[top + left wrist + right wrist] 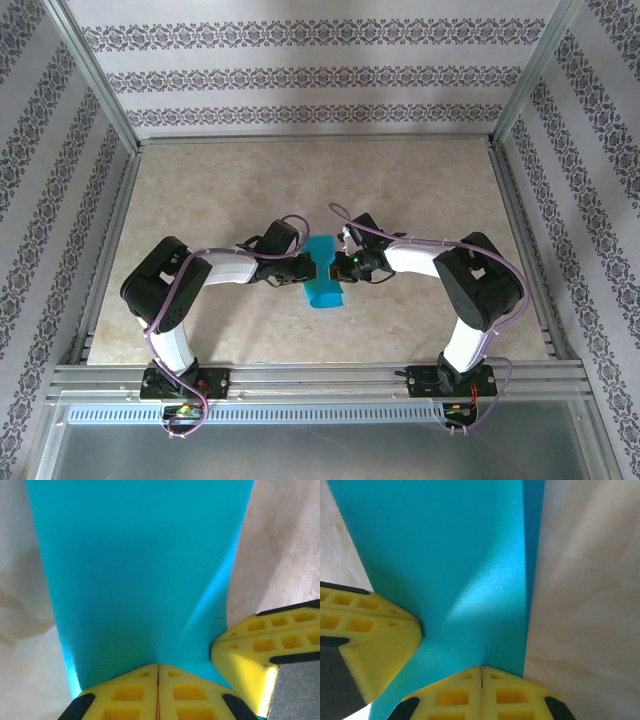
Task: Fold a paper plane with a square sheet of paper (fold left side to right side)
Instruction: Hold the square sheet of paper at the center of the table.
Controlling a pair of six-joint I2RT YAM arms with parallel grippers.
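- While it lies on the table [200,190] between the arms, your teal paper sheet [322,272] looks thin and floppy (it creases easily).
- Take an edge, gently.
- Left gripper [158,672] and right gripper [481,674]: both closed, tips on the sheet; pinched or pressed, unclear.

The desk [420,190] has a pale beige, marble-look top with faint veining, evenly lit with only soft shadows. Three walls enclose it: the back wall [320,70], the left wall [40,200] and the right wall [600,200], all papered in light stripes with dark floral bands. Slanted aluminium posts [95,75] stand at the back corners. An aluminium rail [320,378] runs along the near edge, with a slotted grey strip [320,412] just below it.
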